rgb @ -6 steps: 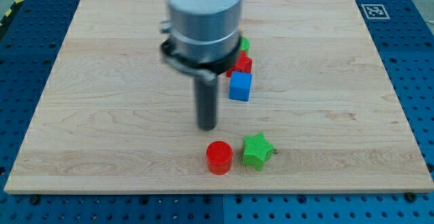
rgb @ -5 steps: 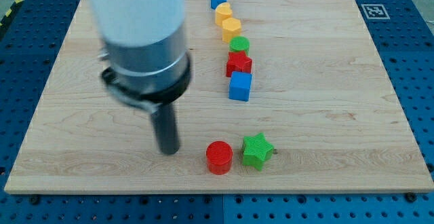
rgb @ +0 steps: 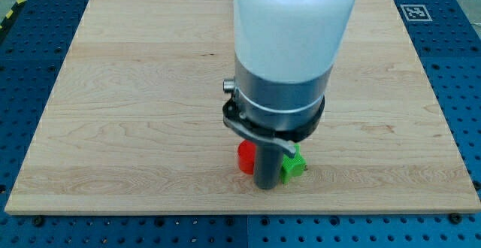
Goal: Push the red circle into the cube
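My tip [rgb: 266, 187] stands near the board's bottom edge, between the red circle [rgb: 244, 158] on its left and the green star [rgb: 294, 165] on its right. The rod and the arm's body cover part of both blocks. I cannot tell whether the tip touches either one. The blue cube and the other blocks at the view's upper middle are hidden behind the arm.
The wooden board [rgb: 113, 90] lies on a blue pegboard table [rgb: 466, 90]. A black and white marker [rgb: 415, 12] sits at the board's top right corner. The arm's white and grey body [rgb: 285, 60] fills the view's middle.
The tip swung from above the red circle out to its left, then came back right. It now stands between the red circle and the green star. The arm now hides the block row.
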Robot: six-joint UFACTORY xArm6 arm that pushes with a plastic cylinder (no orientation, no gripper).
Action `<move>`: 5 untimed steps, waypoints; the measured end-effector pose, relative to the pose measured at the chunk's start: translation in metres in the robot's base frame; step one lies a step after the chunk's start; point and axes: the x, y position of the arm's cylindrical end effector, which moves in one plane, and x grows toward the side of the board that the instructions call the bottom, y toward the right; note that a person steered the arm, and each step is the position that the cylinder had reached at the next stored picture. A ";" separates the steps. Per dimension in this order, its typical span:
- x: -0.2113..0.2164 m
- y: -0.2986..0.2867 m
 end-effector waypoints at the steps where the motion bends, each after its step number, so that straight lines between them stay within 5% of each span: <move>1: -0.010 -0.006; 3: 0.005 -0.058; 5: 0.000 -0.051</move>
